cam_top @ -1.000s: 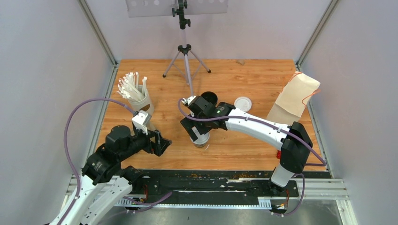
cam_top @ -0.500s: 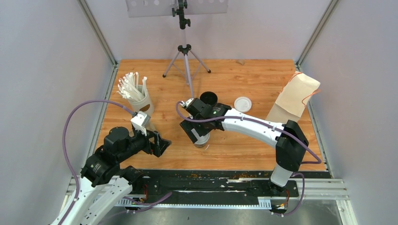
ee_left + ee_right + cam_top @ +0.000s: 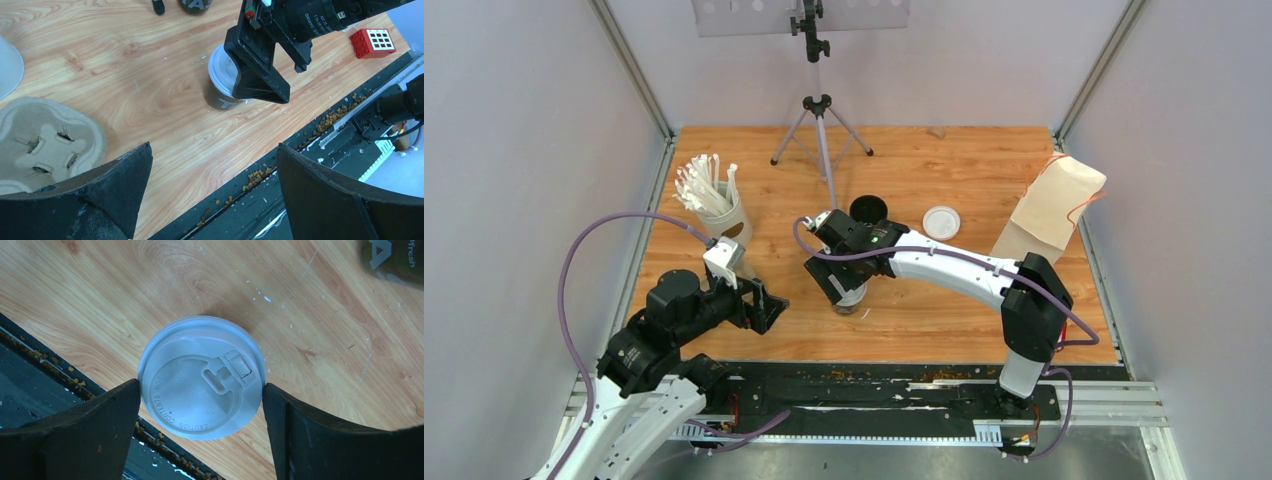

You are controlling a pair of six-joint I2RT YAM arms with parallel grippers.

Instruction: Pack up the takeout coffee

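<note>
Tabletop (image 3: 944, 165) of orange wood, grey walls (image 3: 534, 150), rear tripod (image 3: 821, 128), lidded cup (image 3: 200, 377)

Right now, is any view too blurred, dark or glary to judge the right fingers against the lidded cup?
Right wrist view: sharp, raised lettering on the lid reads, soft shadow behind it; the fingers are dark with little detail. Left wrist view: the cup is clear, no glare. Top view: even light, but the right arm hides most of the cup.

Bright, even light, crisp detail (soft shadow beside the lidded cup (image 3: 200, 377))
</note>
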